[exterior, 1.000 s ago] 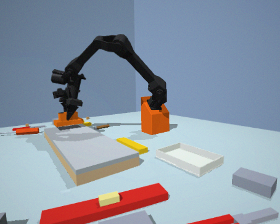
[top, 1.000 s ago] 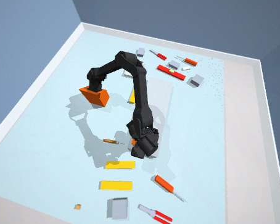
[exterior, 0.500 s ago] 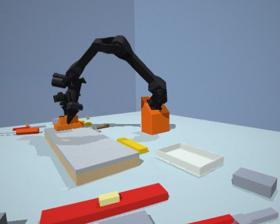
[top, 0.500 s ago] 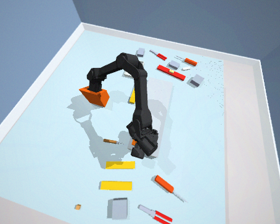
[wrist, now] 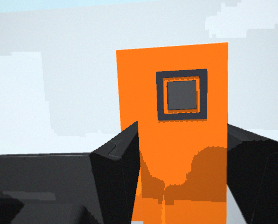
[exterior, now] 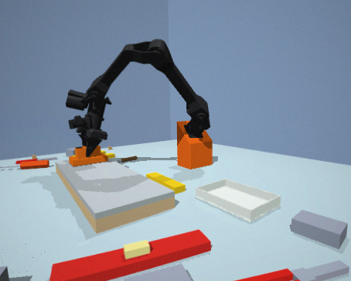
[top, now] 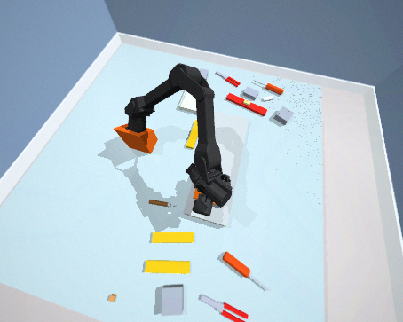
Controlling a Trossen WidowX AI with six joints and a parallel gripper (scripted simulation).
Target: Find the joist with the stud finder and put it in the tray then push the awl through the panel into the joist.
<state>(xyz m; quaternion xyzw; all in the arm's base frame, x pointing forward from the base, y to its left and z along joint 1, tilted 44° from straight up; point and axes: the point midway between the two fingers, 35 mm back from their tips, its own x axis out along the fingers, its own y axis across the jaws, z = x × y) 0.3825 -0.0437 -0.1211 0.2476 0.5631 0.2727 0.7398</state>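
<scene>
Blue walls stand behind a pale blue surface (top: 275, 177) (exterior: 317, 186), where the robot works. Its end effector (top: 205, 198) (exterior: 90, 153) (wrist: 173, 126) is clenched upon the orange stud finder (top: 196, 194) (exterior: 77, 161) (wrist: 172, 137), one finger at each side. This finder is directly below it, at the end of the grey panel (top: 236, 126) (exterior: 120, 186) (wrist: 80, 100) that is far from the white tray (top: 187, 109) (exterior: 224, 203). So the coming move, I judge, must go along the panel's length, towards the tray end. Exterior view shows the finder's wide base sitting low at the panel top; from above the arm mostly covers it. Only the wrist view shows its dark-framed square, grey inside. The awl (top: 158, 202) (exterior: 128, 159) lies beside the panel, on the robot base's side.
</scene>
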